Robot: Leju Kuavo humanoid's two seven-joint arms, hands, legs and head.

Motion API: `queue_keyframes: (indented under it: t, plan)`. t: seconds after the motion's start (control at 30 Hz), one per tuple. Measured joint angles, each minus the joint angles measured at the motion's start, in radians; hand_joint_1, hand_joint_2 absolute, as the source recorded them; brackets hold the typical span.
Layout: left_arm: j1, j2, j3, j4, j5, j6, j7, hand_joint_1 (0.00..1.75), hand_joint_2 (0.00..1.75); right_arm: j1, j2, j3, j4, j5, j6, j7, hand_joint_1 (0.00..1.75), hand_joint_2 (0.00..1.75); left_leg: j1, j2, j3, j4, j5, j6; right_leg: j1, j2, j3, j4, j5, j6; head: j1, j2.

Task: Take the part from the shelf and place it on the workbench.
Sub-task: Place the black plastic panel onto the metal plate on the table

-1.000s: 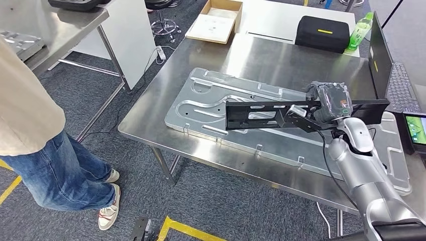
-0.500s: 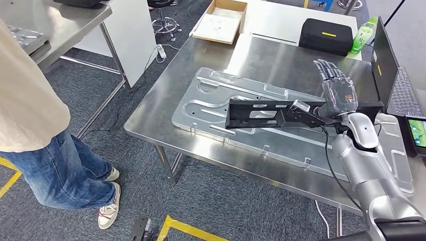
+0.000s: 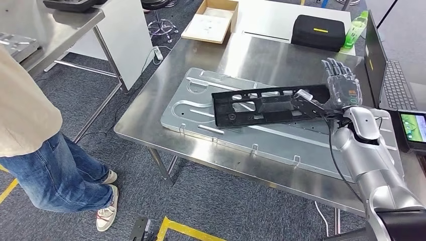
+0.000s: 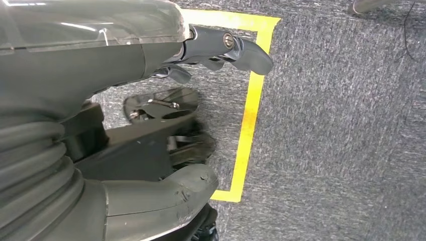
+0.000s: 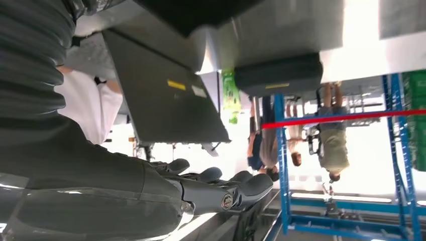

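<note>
The black part (image 3: 261, 105) is laid at frame centre on the counter (image 3: 261, 55), beside the right hand (image 3: 341, 88), fingers spread and empty.

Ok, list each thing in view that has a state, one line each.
black part: lying on the metal plate, released.
metal plate: flat on the workbench.
right hand: open, fingers spread, beside the part's end.
left hand: holds nothing, hanging over the floor.
cardboard box: open.
laptop: lid open.
black case: closed.
</note>
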Motion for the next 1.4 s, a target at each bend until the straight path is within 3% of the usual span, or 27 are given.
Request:
queue_keyframes:
  t: [0.03, 0.1, 0.17, 0.23, 0.27, 0.37, 0.4, 0.43, 0.47, 0.53, 0.6, 0.73, 0.77, 0.83, 0.9, 0.93, 0.97, 1.03, 1.1, 1.2, 1.23, 1.3, 1.37, 1.4]
  plan:
    - [-0.001, 0.0, 0.0, 0.0, 0.0, 0.0, 0.0, 0.0, 1.75, -0.01, 0.0, 0.0, 0.011, 0.001, -0.007, -0.001, 0.0, 0.0, -0.002, -0.001, 0.031, -0.064, 0.023, 0.005, 0.002, 0.001, -0.001, 0.002, -0.001, 0.003, 0.0, 0.0]
    - [-0.001, 0.001, 0.0, 0.0, 0.0, 0.001, 0.0, 0.0, 1.75, -0.021, 0.001, 0.0, 0.029, 0.0, -0.028, -0.004, 0.0, 0.0, -0.005, -0.002, 0.061, -0.129, 0.039, 0.012, 0.005, 0.002, -0.002, 0.002, -0.001, 0.012, 0.001, 0.0]
    - [-0.001, 0.001, 0.0, 0.0, 0.0, 0.002, 0.0, 0.0, 1.75, -0.023, 0.002, 0.0, 0.039, -0.001, -0.046, -0.007, 0.0, 0.0, -0.005, -0.002, 0.064, -0.137, 0.044, 0.018, 0.005, 0.002, -0.001, -0.003, 0.002, 0.024, 0.0, 0.0]
    - [-0.002, 0.0, 0.0, 0.0, -0.001, 0.003, 0.0, 0.0, 1.75, -0.025, 0.003, 0.0, 0.045, 0.002, -0.059, -0.009, 0.0, 0.0, -0.002, -0.001, 0.069, -0.151, 0.053, 0.031, 0.002, 0.002, -0.008, 0.014, -0.014, 0.035, 0.001, 0.0]
    - [-0.002, -0.001, 0.0, 0.0, -0.002, 0.003, 0.0, 0.0, 1.75, -0.026, 0.003, 0.0, 0.047, 0.006, -0.065, -0.011, 0.0, 0.0, 0.001, 0.0, 0.072, -0.158, 0.057, 0.036, 0.001, 0.001, -0.024, 0.05, -0.037, 0.04, 0.002, 0.0]
    - [-0.003, -0.001, -0.001, 0.0, -0.003, 0.003, 0.001, 0.0, 1.75, -0.019, 0.003, 0.0, 0.05, 0.013, -0.083, -0.02, 0.0, 0.0, 0.001, 0.001, 0.071, -0.16, 0.059, 0.04, -0.003, 0.0, -0.111, 0.234, -0.121, 0.052, 0.002, 0.0]
    - [-0.002, -0.001, -0.001, 0.0, -0.003, 0.003, 0.002, 0.0, 1.75, -0.014, 0.004, 0.0, 0.051, 0.014, -0.087, -0.023, 0.0, 0.0, 0.001, 0.001, 0.071, -0.159, 0.058, 0.04, -0.004, 0.0, -0.128, 0.265, -0.124, 0.055, 0.002, 0.0]
    - [-0.002, -0.001, -0.001, 0.0, -0.003, 0.003, 0.002, 0.0, 1.75, -0.01, 0.004, 0.0, 0.052, 0.014, -0.089, -0.024, 0.0, 0.0, 0.001, 0.001, 0.072, -0.158, 0.057, 0.039, -0.006, 0.0, -0.126, 0.258, -0.107, 0.056, 0.002, 0.0]
    - [-0.002, -0.001, -0.001, 0.0, -0.003, 0.003, 0.002, 0.0, 1.75, -0.009, 0.004, 0.0, 0.052, 0.014, -0.09, -0.025, 0.0, 0.0, 0.001, 0.001, 0.072, -0.155, 0.055, 0.037, -0.007, -0.001, -0.103, 0.208, -0.073, 0.056, 0.002, 0.0]
    - [-0.003, -0.002, -0.001, 0.0, -0.003, 0.003, 0.002, 0.0, 0.87, -0.011, 0.004, 0.0, 0.052, 0.015, -0.093, -0.027, 0.0, 0.0, -0.001, 0.0, 0.071, -0.148, 0.049, 0.03, -0.007, -0.005, -0.036, 0.068, -0.011, 0.051, 0.002, 0.0]
    - [-0.003, -0.002, -0.001, 0.0, -0.002, 0.004, 0.005, 0.0, 0.0, -0.011, 0.005, 0.0, 0.052, 0.016, -0.097, -0.031, 0.0, 0.0, -0.004, -0.001, 0.068, -0.143, 0.045, 0.021, -0.002, -0.006, -0.005, -0.001, 0.005, 0.041, 0.002, 0.0]
    - [-0.004, -0.003, -0.001, 0.0, 0.004, 0.019, 0.034, 0.0, 0.0, -0.005, 0.01, 0.0, 0.038, 0.015, -0.114, -0.05, 0.0, 0.0, -0.005, 0.0, 0.061, -0.124, 0.028, 0.002, -0.005, -0.002, -0.004, -0.006, 0.005, 0.015, 0.001, 0.0]
    - [-0.005, -0.003, -0.001, 0.0, 0.006, 0.022, 0.042, 0.0, 0.0, -0.002, 0.012, 0.0, 0.03, 0.015, -0.12, -0.054, 0.0, 0.0, -0.005, 0.0, 0.047, -0.091, 0.005, -0.002, -0.008, -0.003, -0.002, -0.008, 0.006, 0.008, 0.001, 0.0]
    - [-0.005, -0.002, 0.0, 0.0, 0.01, 0.029, 0.062, 0.0, 0.0, 0.009, 0.018, 0.0, 0.009, 0.011, -0.135, -0.057, 0.0, 0.0, -0.003, -0.001, -0.008, 0.033, -0.061, -0.008, -0.006, -0.004, -0.001, -0.008, 0.007, 0.0, 0.0, 0.0]
    - [-0.004, -0.002, 0.0, 0.0, 0.013, 0.038, 0.086, 0.0, 0.0, 0.03, 0.026, 0.0, -0.015, 0.002, -0.149, -0.058, 0.0, 0.0, -0.002, 0.0, -0.058, 0.142, -0.102, -0.01, -0.004, -0.004, -0.003, -0.004, 0.008, -0.003, 0.0, 0.0]
    - [-0.003, -0.002, 0.0, 0.0, 0.014, 0.041, 0.095, 0.0, 0.0, 0.043, 0.029, 0.0, -0.031, -0.003, -0.154, -0.06, 0.0, 0.0, -0.002, -0.001, -0.059, 0.147, -0.095, -0.009, -0.002, -0.004, -0.005, -0.002, 0.008, -0.003, 0.0, 0.0]
    - [-0.003, -0.003, 0.0, 0.0, 0.014, 0.043, 0.102, 0.0, 0.0, 0.056, 0.032, -0.001, -0.05, -0.008, -0.16, -0.061, 0.0, 0.0, -0.003, -0.001, -0.041, 0.112, -0.07, -0.007, -0.001, -0.003, -0.006, -0.001, 0.008, -0.003, 0.0, 0.0]
    - [-0.005, -0.002, 0.0, 0.0, 0.016, 0.045, 0.11, 0.0, 0.0, 0.077, 0.035, -0.003, -0.088, -0.02, -0.169, -0.066, 0.0, 0.0, -0.004, -0.002, 0.03, -0.027, -0.006, 0.004, 0.002, -0.002, -0.009, 0.003, 0.008, -0.002, 0.0, 0.0]
    - [-0.007, -0.002, 0.001, 0.0, 0.02, 0.043, 0.113, 0.0, 0.0, 0.097, 0.037, -0.011, -0.127, -0.042, -0.181, -0.072, 0.0, 0.0, -0.008, -0.004, 0.075, -0.118, 0.026, 0.012, 0.005, -0.002, -0.012, 0.006, 0.01, 0.005, 0.001, 0.0]
    - [-0.006, -0.003, 0.002, 0.0, 0.022, 0.037, 0.114, 0.0, 0.0, 0.136, 0.037, -0.035, -0.192, -0.079, -0.194, -0.078, 0.0, 0.0, -0.009, -0.004, 0.077, -0.137, 0.039, 0.022, 0.004, -0.003, -0.016, 0.004, 0.017, 0.022, 0.001, 0.0]
    - [-0.006, -0.004, 0.002, 0.0, 0.022, 0.035, 0.114, 0.0, 0.0, 0.148, 0.036, -0.045, -0.212, -0.088, -0.195, -0.079, 0.0, 0.0, -0.007, -0.002, 0.075, -0.143, 0.048, 0.029, 0.003, -0.003, -0.019, 0.011, 0.007, 0.027, 0.001, 0.0]
    - [-0.007, -0.006, 0.002, 0.001, 0.022, 0.034, 0.113, 0.0, 0.0, 0.163, 0.033, -0.065, -0.245, -0.099, -0.194, -0.08, 0.0, 0.0, -0.004, 0.001, 0.064, -0.154, 0.066, 0.041, -0.001, -0.002, -0.043, 0.072, -0.055, 0.036, 0.002, 0.0]
    - [-0.008, -0.006, 0.002, 0.001, 0.022, 0.032, 0.113, 0.0, 0.0, 0.173, 0.031, -0.08, -0.266, -0.102, -0.193, -0.079, 0.0, 0.0, -0.005, 0.004, 0.046, -0.155, 0.079, 0.046, -0.002, -0.002, -0.081, 0.194, -0.14, 0.044, 0.003, 0.0]
    - [-0.008, -0.006, 0.002, 0.001, 0.022, 0.032, 0.113, 0.0, 0.0, 0.179, 0.03, -0.085, -0.274, -0.104, -0.191, -0.08, 0.0, 0.0, -0.005, 0.005, 0.036, -0.154, 0.086, 0.045, -0.003, -0.003, -0.092, 0.244, -0.163, 0.047, 0.003, 0.0]
